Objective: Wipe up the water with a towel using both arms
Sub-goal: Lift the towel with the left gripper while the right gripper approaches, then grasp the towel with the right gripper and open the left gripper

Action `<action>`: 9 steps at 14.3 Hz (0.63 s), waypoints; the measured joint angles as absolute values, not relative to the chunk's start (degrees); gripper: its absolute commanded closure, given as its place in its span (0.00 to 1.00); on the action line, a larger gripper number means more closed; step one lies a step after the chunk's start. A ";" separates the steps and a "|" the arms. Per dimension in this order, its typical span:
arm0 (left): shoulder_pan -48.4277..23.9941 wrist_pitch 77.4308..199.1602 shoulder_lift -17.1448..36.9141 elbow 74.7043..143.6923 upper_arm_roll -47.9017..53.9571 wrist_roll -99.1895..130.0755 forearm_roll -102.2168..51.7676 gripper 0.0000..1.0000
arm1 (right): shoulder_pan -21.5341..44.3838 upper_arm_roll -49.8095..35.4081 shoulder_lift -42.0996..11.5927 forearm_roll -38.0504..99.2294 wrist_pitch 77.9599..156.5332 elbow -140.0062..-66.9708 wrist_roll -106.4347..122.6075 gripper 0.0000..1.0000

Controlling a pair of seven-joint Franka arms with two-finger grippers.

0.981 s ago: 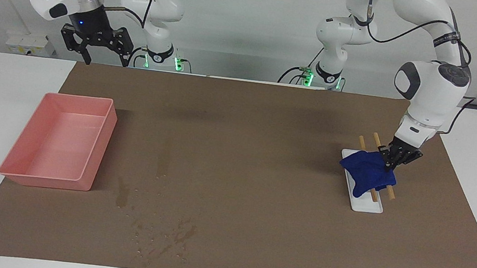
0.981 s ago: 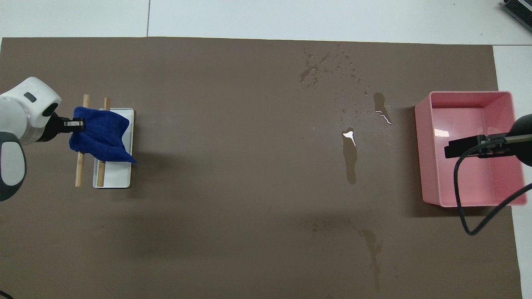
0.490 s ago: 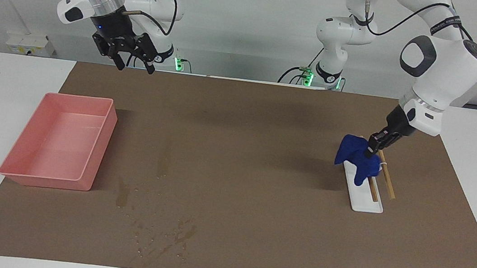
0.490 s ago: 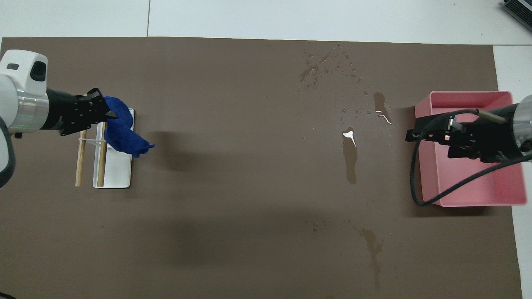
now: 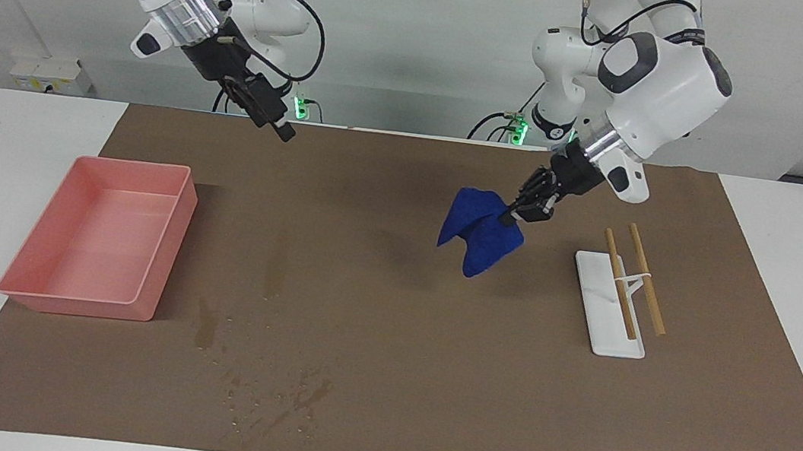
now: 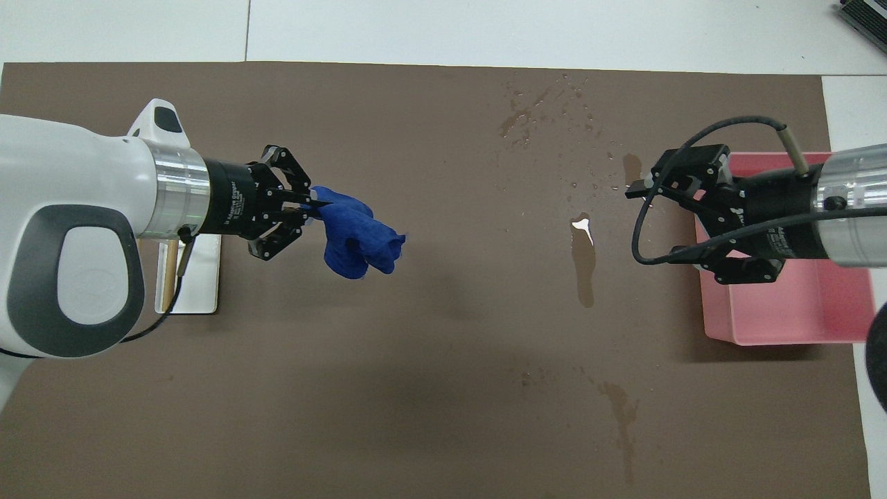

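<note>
In the facing view the left end effector, clamped on the towel, hangs over the mat beside the white rack, while overhead the right end effector, fingers apart, hovers beside the pink tray, near the water.

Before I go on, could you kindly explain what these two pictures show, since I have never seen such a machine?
These are two white robot arms at a table covered by a brown mat. One picture looks at them from across the table, the other looks down from above their own end. The left gripper holds a blue towel in the air over the mat. The right gripper is open and up in the air. On the mat lie water streaks and droplets, a pink tray toward the right arm's end, and a white stand with two wooden rods toward the left arm's end.
</note>
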State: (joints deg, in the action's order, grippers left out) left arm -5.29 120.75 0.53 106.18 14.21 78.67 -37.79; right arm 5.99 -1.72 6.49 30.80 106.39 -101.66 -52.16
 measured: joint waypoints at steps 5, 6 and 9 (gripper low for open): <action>-14.91 133.63 0.69 106.96 14.31 99.93 -43.01 1.00 | 10.50 -1.76 6.50 36.68 109.95 -107.65 -62.82 0.00; -16.41 135.63 0.74 107.09 14.31 102.35 -44.08 1.00 | 11.29 -1.77 6.52 38.12 111.21 -109.08 -63.18 0.00; -19.98 139.19 0.83 107.25 14.26 107.28 -45.75 1.00 | 13.59 -1.73 6.48 40.02 115.69 -112.03 -63.33 0.00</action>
